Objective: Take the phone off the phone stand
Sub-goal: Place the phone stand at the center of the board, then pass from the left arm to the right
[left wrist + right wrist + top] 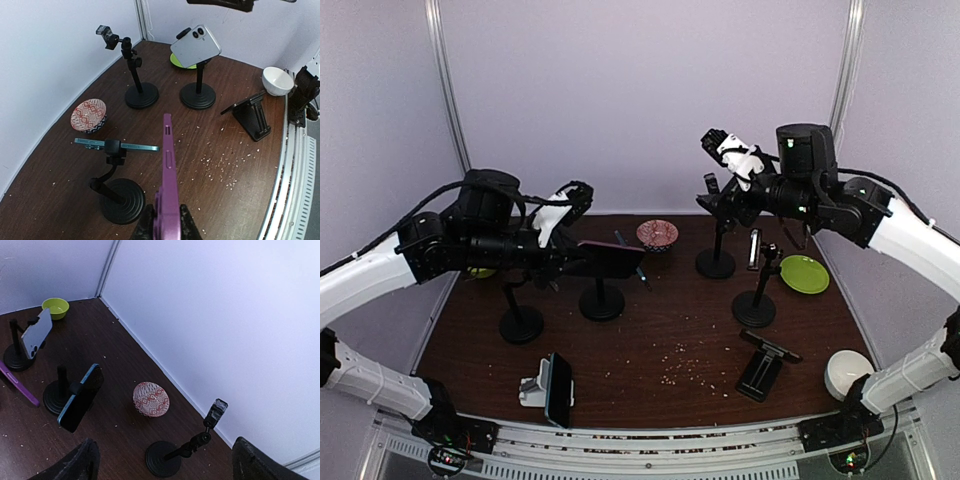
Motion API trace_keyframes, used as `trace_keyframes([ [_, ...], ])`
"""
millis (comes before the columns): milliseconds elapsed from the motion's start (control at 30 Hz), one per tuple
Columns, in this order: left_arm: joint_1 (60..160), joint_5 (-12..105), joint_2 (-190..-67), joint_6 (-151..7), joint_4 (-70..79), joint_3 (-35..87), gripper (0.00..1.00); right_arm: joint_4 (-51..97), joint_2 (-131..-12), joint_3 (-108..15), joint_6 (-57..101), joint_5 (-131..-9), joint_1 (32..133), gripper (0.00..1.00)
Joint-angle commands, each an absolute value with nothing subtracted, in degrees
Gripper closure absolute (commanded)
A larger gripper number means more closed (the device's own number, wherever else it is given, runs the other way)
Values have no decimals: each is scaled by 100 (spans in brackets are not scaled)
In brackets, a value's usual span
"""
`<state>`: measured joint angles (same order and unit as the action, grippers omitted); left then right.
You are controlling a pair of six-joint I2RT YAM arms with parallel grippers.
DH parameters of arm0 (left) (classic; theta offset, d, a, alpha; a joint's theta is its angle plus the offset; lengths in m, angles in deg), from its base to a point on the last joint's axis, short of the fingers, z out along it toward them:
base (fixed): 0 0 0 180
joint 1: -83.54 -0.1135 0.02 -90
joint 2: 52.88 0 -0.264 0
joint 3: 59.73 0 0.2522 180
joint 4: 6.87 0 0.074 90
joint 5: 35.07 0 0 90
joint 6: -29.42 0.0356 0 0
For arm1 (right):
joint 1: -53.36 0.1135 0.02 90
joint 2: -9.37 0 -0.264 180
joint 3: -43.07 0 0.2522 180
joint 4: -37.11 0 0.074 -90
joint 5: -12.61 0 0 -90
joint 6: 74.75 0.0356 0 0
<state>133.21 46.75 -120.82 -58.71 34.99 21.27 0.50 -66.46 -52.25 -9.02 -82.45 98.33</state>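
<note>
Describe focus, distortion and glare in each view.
Top external: frame posts bow from wide-angle distortion, light even. Left wrist: purple phone looms edge-on near the lens, crumbs beyond are sharp. Right wrist: fingers dark and blurred at the bottom edge, wall bright, no glare.

The top camera looks down from above and behind the arm bases, taking in the whole counter (650, 350). The left wrist camera sits low behind the left fingers (144, 226), facing rightward. The right wrist camera looks leftward from higher up. All three share the patterned bowl (657, 234).
</note>
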Motion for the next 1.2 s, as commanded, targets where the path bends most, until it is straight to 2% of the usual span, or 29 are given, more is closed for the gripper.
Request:
trace_keyframes([
  [0,13259,4104,-12176,-6120,3089,2453,100,736,-6182,-4757,-2013,-7246,10120,7],
  [233,13228,3824,-12355,-6331,3075,2556,100,639,-6018,-4693,-2629,-7041,10863,0],
  [567,13204,3637,-12533,-6633,3028,2650,100,653,-6229,-4720,-2967,-7412,11620,0],
  [1167,12853,3319,-12592,-7439,2778,2709,100,959,-6737,-4757,-3080,-7813,12098,0],
])
